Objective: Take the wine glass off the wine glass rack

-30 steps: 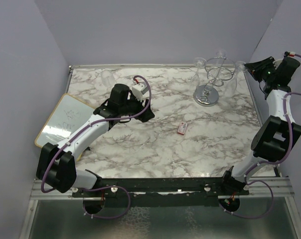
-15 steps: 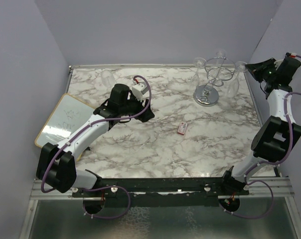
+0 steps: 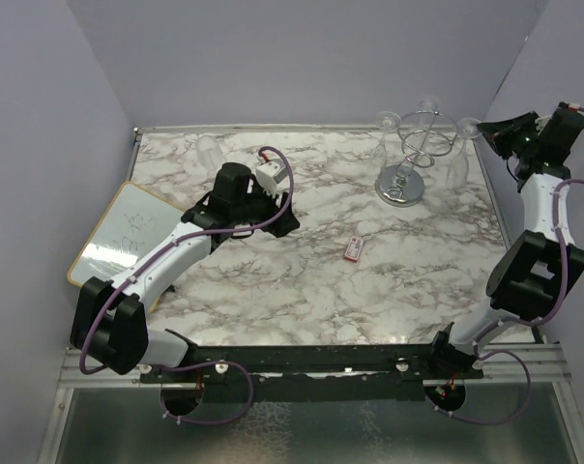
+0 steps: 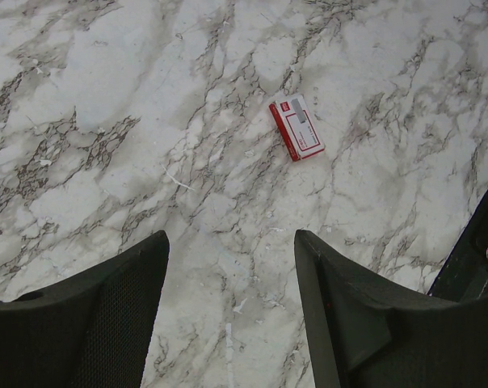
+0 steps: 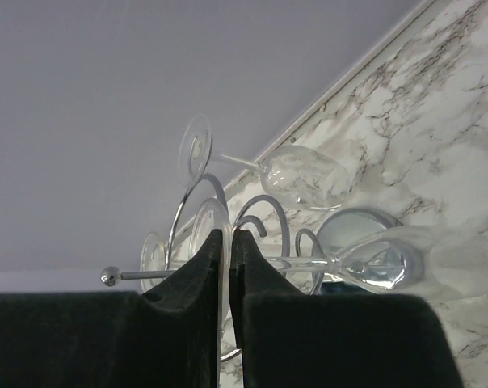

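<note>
The wine glass rack, a silver wire stand on a round shiny base, stands at the back right with clear glasses hanging upside down from its ring. My right gripper reaches in from the right. In the right wrist view this gripper is shut on the thin round foot of one wine glass, whose stem and bowl hang beyond the rack wire. Another glass hangs behind it. My left gripper is open over bare marble, holding nothing.
A small red and white box lies mid-table. A whiteboard rests at the left edge. A faint clear glass stands at the back left. Grey walls close in behind and beside the rack.
My right gripper's jaws have closed on the glass foot, and the right wrist has shifted slightly to the right. The left arm has not moved.
</note>
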`<state>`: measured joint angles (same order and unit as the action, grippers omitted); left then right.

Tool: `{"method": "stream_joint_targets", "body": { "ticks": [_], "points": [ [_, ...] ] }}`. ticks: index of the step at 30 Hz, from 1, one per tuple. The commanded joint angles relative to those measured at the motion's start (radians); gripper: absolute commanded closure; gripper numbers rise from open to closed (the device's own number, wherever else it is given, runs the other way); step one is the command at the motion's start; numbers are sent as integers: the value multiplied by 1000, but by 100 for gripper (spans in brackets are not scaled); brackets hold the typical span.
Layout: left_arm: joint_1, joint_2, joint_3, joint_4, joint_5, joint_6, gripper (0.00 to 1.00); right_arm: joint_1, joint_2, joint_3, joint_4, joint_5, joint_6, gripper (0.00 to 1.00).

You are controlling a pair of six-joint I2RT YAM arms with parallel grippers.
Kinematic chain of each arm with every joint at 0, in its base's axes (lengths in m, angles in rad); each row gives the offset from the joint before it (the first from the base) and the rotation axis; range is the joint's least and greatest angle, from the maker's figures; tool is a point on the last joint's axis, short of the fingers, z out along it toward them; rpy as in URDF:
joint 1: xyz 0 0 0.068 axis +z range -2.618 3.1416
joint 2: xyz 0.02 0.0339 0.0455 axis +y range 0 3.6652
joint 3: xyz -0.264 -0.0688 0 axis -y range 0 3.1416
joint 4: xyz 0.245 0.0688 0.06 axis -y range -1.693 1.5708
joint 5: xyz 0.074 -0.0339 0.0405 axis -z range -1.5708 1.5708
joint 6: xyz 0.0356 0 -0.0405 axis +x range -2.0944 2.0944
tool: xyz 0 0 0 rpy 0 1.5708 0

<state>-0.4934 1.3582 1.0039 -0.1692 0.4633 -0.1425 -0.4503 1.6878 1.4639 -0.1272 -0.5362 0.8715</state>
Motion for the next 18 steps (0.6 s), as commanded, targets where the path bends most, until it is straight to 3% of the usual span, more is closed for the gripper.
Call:
{"method": "stream_joint_targets", "body": {
  "ticks": [1, 18],
  "points": [
    [-7, -14, 21, -2, -7, 14, 35, -23, -67, -34, 50, 5, 86, 99],
    [-7, -19, 17, 3, -8, 8, 35, -129, -96, -122, 151, -58, 167, 99]
  ]
}}
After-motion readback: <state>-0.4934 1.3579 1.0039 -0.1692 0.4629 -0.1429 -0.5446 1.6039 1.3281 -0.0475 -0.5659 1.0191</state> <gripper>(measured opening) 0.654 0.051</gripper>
